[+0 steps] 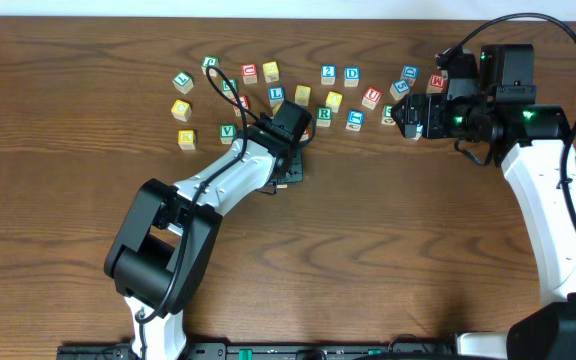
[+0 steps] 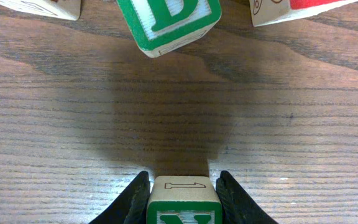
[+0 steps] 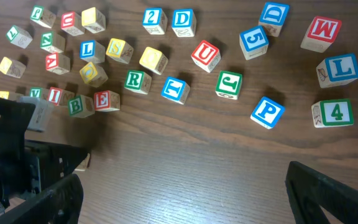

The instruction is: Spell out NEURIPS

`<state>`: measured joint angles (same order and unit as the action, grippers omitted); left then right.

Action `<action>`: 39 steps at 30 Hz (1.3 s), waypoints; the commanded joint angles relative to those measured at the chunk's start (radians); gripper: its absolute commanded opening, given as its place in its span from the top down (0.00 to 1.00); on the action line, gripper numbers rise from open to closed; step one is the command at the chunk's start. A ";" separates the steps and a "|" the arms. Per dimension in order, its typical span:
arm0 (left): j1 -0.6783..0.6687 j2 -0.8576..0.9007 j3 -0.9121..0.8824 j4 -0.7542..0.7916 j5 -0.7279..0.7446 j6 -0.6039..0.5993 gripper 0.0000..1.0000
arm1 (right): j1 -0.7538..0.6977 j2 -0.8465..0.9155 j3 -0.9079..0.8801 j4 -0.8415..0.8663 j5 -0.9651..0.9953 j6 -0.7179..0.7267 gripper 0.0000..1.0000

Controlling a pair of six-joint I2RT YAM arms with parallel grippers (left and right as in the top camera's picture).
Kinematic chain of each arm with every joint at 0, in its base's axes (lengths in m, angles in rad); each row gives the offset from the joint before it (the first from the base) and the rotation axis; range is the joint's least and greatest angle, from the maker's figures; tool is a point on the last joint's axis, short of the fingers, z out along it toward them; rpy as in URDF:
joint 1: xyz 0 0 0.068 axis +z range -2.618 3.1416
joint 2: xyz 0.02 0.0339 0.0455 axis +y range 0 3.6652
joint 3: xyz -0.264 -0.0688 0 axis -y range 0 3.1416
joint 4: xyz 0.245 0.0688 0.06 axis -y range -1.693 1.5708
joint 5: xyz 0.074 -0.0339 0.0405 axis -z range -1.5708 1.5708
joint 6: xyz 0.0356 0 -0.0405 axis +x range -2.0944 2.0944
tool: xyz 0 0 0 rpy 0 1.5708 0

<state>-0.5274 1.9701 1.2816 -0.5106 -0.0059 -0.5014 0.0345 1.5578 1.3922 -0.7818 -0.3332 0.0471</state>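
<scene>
My left gripper (image 2: 183, 186) is shut on the green N cube (image 2: 184, 202), low over bare wood. In the overhead view it (image 1: 290, 172) sits just below the scattered cubes. Ahead of it lie a green B cube (image 2: 168, 22) and a red-faced cube (image 2: 291, 9). The right wrist view shows red E (image 3: 106, 100), red U (image 3: 205, 55), green R (image 3: 137, 81), red I (image 3: 55, 95), blue P (image 3: 267, 112) and a yellow S (image 3: 118, 50) loose on the table. My right gripper (image 3: 188, 193) is open and empty, held above the cubes' right end (image 1: 400, 118).
Other letter and numeral cubes are spread along the back, such as a blue D (image 3: 182, 20), a green 4 (image 3: 334, 113) and a red M (image 3: 321, 32). The left arm (image 3: 17, 155) fills the lower left of the right wrist view.
</scene>
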 commanded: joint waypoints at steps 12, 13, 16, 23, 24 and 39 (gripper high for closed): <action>-0.002 0.038 -0.016 0.030 -0.068 -0.009 0.86 | -0.007 0.000 0.018 0.000 0.002 -0.011 0.01; -0.002 0.039 -0.016 0.027 -0.068 -0.009 0.86 | -0.007 0.000 0.018 0.000 0.002 -0.011 0.01; -0.002 0.039 -0.016 0.026 -0.068 -0.009 0.86 | -0.007 0.000 0.018 0.000 0.002 -0.011 0.01; -0.002 0.039 -0.016 0.023 -0.066 -0.009 0.67 | -0.007 0.000 0.018 0.000 0.002 -0.011 0.01; -0.002 0.039 -0.016 0.023 -0.066 -0.009 0.67 | -0.007 0.000 0.018 0.000 0.002 -0.011 0.01; -0.002 0.038 -0.014 0.027 -0.066 -0.007 0.46 | -0.007 0.000 0.018 0.000 0.002 -0.011 0.01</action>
<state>-0.5278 1.9923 1.2812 -0.4816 -0.0563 -0.5030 0.0345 1.5578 1.3922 -0.7818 -0.3332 0.0471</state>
